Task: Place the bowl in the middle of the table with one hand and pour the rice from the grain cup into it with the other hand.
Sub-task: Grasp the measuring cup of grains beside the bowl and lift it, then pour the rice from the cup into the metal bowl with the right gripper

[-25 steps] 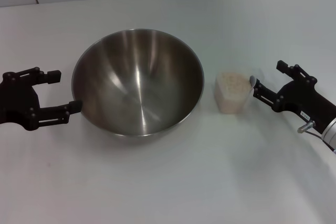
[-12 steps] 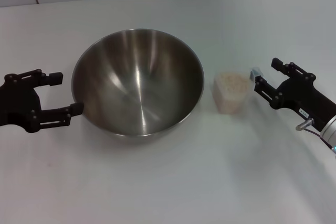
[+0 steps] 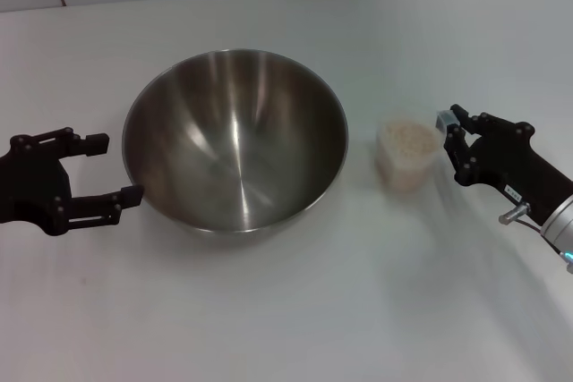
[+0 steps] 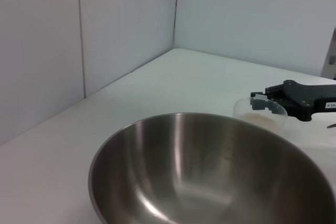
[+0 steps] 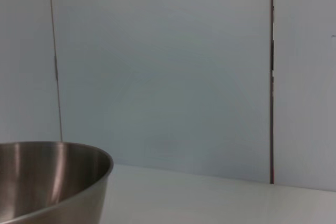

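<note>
While upright, mouth up, grain cup (image 3: 408, 153) in closing right gripper (image 3: 454, 142); open left gripper (image 3: 115, 170) beside bowl (image 3: 235, 139).

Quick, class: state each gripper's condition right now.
Left gripper: open, beside the bowl, holding nothing.
Right gripper: at the grain cup; closing on its rim.

Shiny brushed-metal bowl (image 3: 235, 140), clear plastic grain cup (image 3: 407, 154), smooth white table (image 3: 295, 310)
</note>
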Tool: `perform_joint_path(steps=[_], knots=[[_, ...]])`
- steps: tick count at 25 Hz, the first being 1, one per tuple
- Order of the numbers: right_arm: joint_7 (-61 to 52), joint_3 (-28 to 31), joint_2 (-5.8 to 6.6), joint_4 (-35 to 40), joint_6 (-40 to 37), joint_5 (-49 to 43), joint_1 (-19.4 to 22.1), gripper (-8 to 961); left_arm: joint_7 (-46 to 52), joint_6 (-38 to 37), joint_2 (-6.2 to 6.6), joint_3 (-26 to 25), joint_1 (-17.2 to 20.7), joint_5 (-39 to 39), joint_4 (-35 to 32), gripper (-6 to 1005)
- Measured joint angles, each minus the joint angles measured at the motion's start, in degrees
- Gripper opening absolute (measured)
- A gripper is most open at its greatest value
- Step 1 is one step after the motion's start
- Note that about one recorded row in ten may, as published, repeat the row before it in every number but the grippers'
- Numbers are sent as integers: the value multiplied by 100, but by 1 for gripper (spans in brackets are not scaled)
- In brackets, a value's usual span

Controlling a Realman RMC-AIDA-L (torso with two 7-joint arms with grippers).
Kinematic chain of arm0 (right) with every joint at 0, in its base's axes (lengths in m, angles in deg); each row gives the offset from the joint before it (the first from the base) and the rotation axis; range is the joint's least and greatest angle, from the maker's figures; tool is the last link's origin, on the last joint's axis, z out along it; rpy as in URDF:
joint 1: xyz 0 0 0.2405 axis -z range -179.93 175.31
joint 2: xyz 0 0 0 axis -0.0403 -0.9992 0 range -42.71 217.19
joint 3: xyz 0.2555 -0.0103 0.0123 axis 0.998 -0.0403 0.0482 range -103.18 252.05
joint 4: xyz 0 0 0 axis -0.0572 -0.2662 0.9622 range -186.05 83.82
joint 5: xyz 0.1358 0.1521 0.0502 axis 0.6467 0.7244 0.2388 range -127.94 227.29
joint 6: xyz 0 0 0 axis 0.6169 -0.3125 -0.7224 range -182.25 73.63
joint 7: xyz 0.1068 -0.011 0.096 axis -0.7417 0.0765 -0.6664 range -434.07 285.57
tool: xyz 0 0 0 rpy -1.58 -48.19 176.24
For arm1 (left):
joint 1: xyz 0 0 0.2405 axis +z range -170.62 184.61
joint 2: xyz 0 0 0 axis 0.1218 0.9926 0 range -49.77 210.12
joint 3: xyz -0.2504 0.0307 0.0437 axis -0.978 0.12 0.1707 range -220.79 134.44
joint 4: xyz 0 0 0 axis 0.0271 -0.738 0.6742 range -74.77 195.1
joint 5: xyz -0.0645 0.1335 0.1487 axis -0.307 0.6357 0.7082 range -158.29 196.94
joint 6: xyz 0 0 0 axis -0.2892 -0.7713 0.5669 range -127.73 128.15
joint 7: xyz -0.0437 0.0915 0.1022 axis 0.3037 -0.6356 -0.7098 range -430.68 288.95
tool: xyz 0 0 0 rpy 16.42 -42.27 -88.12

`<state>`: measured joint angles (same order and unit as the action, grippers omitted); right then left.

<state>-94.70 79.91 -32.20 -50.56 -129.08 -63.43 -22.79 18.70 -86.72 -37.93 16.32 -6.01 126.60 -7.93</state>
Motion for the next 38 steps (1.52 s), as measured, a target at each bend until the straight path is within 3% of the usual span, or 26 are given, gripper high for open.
perform_joint_path(steps=[6,10,15,18,23,28,32,33,38], knots=[[11,140,0,-3,-256,0,40,125,2,-34,4,0,-13,4,-17,835],[24,302,2,4,-589,0,103,66,5,-65,7,0,-37,4,-35,835],[502,766,5,7,-1579,0,180,25,14,-91,7,-7,-104,4,-44,835],[779,987,13,3,-1976,0,-36,17,22,-97,7,-7,-157,7,-46,835],[1644,1021,5,-191,-1975,-3,-618,16,45,-100,-7,-3,-231,178,-46,835],[4383,943,0,-1065,-1603,-50,-867,16,92,-100,-11,-1,-252,217,-51,835],[7640,809,-14,-1759,-1293,-67,-821,17,102,-98,-11,0,-278,220,-68,835],[8896,771,-21,-1982,-1081,-74,-806,17,102,-98,-11,0,-285,221,-69,835],[10520,533,-31,-2110,-895,-148,-821,17,104,-96,-11,0,-310,223,-72,835]])
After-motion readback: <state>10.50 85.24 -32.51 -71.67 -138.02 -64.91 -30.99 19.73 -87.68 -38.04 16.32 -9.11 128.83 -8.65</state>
